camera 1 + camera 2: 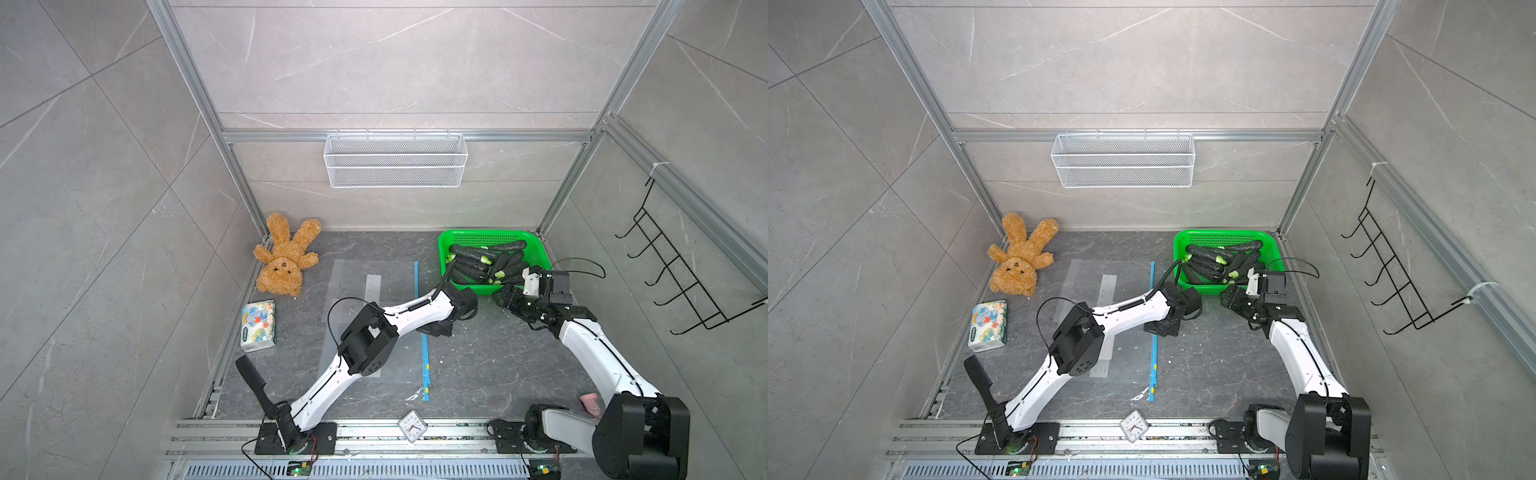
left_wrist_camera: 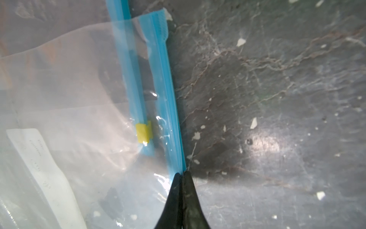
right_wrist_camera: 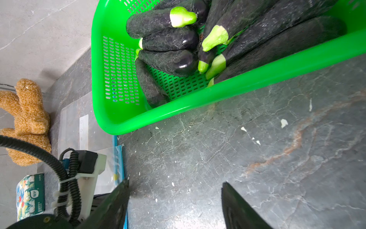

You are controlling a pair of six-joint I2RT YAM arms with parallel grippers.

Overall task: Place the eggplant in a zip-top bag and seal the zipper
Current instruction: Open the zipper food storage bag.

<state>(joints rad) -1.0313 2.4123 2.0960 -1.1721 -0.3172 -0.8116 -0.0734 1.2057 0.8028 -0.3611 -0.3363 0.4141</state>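
The counter [image 1: 498,365] carries everything. On it a clear bag [image 1: 395,386] lies flat, and as far as I can see there is nothing inside. Its mouth side is turned toward the right arm.

The green basket [image 1: 443,249] stands in the far right corner. All the eggplants [image 1: 473,262] are in it as a pile. Most of them lie with the long axis across the basket, and the stem ends meet near its middle.

My right hand [image 3: 175,182] is open, with nothing between the jaws. It hovers over bare counter just in front of the near rim of the basket, so the eggplants [image 3: 168,59] are straight ahead of it, beyond the rim. This hand is much nearer to them than the left 1.

My left hand [image 2: 182,174] is closed, pinching the blue zipper [image 2: 168,111] at the bag's edge. The zipper runs from the near side to the far side of the counter.

I judge the next move belongs to the right hand: go left to the bag's edge by the left hand and help grip and open the mouth.
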